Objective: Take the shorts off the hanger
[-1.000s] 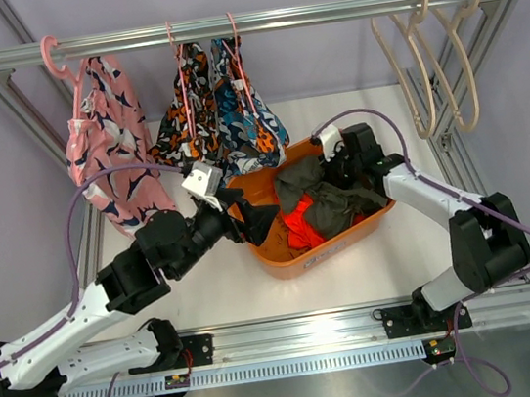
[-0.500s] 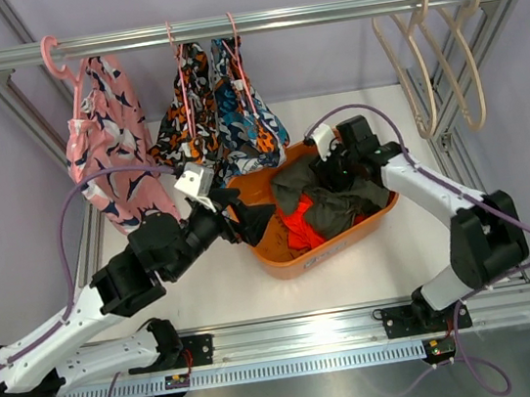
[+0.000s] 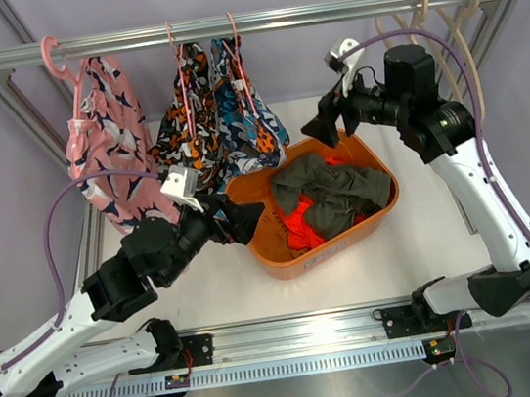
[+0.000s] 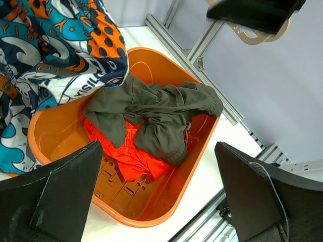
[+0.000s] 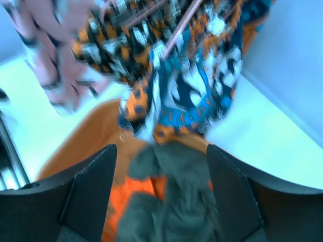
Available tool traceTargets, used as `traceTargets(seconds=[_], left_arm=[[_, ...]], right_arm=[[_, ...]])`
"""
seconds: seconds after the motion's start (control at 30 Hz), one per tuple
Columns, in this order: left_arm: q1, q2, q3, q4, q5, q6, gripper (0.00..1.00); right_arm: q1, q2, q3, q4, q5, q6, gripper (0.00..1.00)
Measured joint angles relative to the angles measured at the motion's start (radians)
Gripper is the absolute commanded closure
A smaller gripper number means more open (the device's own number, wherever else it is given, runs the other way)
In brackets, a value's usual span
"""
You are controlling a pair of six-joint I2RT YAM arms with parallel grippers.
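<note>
Three printed shorts hang on hangers from the rail [image 3: 251,25]: pink [image 3: 105,152], orange-black [image 3: 183,121] and blue [image 3: 245,112]. The blue pair [image 4: 55,65] [image 5: 194,85] shows in both wrist views. Olive green shorts [image 3: 331,187] [image 4: 156,111] lie over plain orange-red shorts [image 3: 299,228] [image 4: 128,156] in the orange bin [image 3: 299,261]. My left gripper [image 3: 247,223] [image 4: 161,201] is open at the bin's left rim, empty. My right gripper [image 3: 322,129] [image 5: 161,201] hangs open above the bin's far edge, close to the blue shorts, holding nothing; its view is blurred.
Two bare beige hangers [image 3: 433,56] hang at the rail's right end. Metal frame posts run along both sides and a rail [image 3: 294,331] crosses the near table edge. The right arm's wrist [image 3: 437,120] reaches high by the bare hangers.
My right gripper has opened, left the olive shorts in the bin, and risen up and back toward the rail. The left arm has drifted slightly left.
</note>
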Motion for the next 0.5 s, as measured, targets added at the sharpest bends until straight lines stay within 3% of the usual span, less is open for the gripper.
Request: traceTargets(seconds=[0.03,0.13,0.33,0.5], left_arm=[[0.000,-0.002,-0.002,-0.004,-0.003,-0.009,0.01],[0.000,-0.018,-0.016,-0.025,-0.015,-0.037,0.01],[0.000,-0.051,-0.039,-0.051,-0.035,-0.086,0.01],[0.000,-0.080,-0.056,-0.084,-0.052,-0.116,0.01]], right_arm=[[0.006,0.019,0.016,0.032,-0.017,0.045,0.13],[0.051,0.093,0.029,0.156,-0.012,0.174,0.12],[0.218,0.290,0.111,0.288,0.243,0.332,0.19],[0.268,0.394,0.161,0.394,0.440,0.390,0.30]])
